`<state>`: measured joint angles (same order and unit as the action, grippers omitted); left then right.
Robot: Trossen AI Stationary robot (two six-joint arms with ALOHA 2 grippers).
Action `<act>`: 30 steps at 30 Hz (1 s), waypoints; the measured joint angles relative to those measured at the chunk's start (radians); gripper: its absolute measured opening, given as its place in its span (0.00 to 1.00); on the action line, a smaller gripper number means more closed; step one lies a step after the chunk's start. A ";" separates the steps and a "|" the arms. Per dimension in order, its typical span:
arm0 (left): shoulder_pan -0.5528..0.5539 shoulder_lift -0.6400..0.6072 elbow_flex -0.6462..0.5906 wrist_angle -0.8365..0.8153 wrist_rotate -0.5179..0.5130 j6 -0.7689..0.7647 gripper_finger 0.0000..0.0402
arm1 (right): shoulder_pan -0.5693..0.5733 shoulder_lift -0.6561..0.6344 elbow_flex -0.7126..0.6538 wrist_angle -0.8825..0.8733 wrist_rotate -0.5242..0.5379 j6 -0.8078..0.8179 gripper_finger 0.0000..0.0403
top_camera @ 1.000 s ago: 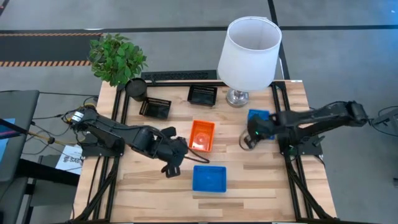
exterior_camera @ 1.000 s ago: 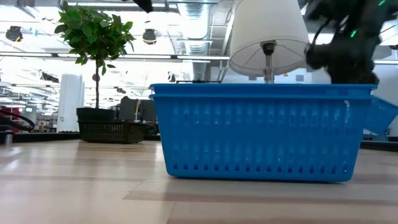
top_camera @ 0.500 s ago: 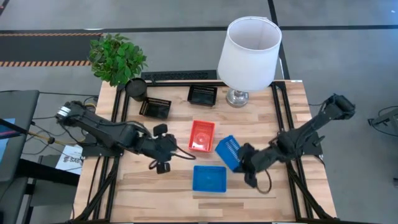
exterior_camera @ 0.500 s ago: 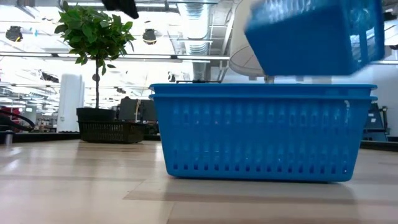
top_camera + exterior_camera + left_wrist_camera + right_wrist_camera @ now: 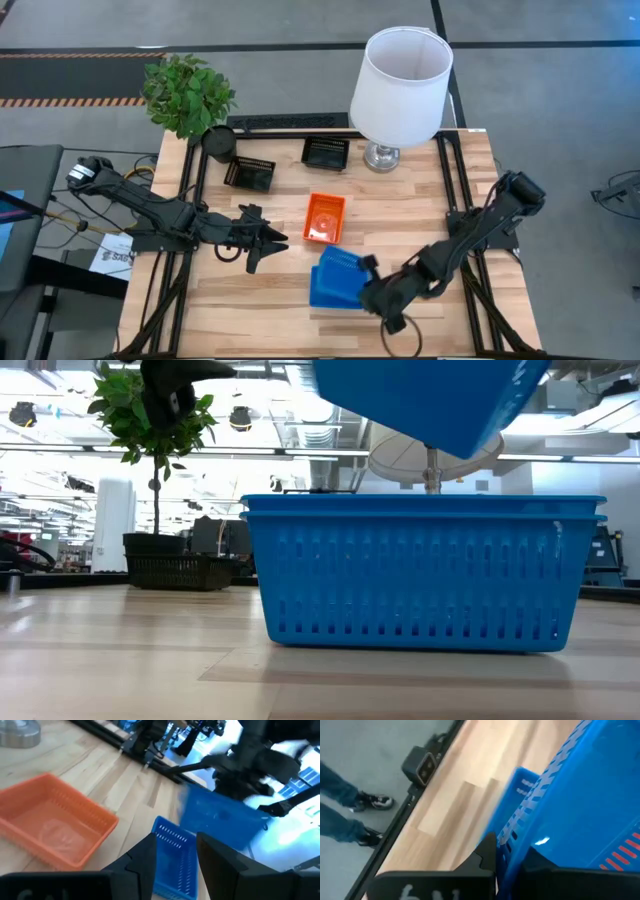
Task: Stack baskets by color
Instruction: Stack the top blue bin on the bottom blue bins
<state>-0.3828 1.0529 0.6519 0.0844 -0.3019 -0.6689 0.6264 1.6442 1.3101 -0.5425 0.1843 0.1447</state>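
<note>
Blue plastic mesh fills most of what there is to watch: the right tool (image 5: 372, 292) is clenched on the rim of a blue basket (image 5: 341, 270), holding it tilted in the air just over a second blue basket (image 5: 335, 291) that rests flat on the pale wooden worktop (image 5: 250, 295). From table height the held basket hangs slanted above the resting one with a clear gap between them, and the resting one shows a doubled rim.

Taking the resting blue basket as the mark: an orange basket (image 5: 324, 217) sits just beyond it toward the lamp (image 5: 400, 80), close but apart. Two black baskets (image 5: 326, 152) lie farther back still, side by side, one nearer the potted plant (image 5: 187, 95) at the far corner. The lamp stands well behind it, at the back edge.

The left tool (image 5: 262, 239) hovers off to the side of that basket, beside the orange one, fingers (image 5: 145, 862) parted and gripping nothing.
</note>
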 joint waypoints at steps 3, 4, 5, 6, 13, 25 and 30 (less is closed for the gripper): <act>0.000 -0.008 -0.006 0.006 0.001 -0.009 0.31 | 0.004 0.076 0.031 -0.008 -0.003 -0.060 0.06; -0.001 -0.008 -0.005 0.009 0.001 -0.010 0.31 | 0.004 0.104 0.042 -0.010 -0.003 -0.080 0.06; -0.003 -0.010 -0.005 0.008 0.001 -0.010 0.31 | 0.005 0.128 0.053 -0.013 -0.004 -0.096 0.06; -0.003 -0.011 -0.005 0.013 0.000 -0.010 0.31 | 0.007 0.147 0.066 -0.025 -0.004 -0.111 0.06; -0.011 -0.010 -0.005 0.042 -0.001 -0.006 0.31 | -0.001 0.212 0.124 -0.173 0.004 -0.146 0.06; -0.062 -0.010 -0.005 0.040 -0.052 -0.007 0.31 | -0.005 0.209 0.126 -0.185 -0.029 -0.088 0.12; -0.066 -0.010 -0.005 0.039 -0.054 -0.007 0.31 | -0.005 0.209 0.126 -0.189 -0.031 -0.050 0.22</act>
<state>-0.4488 1.0431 0.6472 0.1234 -0.3557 -0.6762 0.6212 1.8534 1.4357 -0.7313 0.1537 0.0950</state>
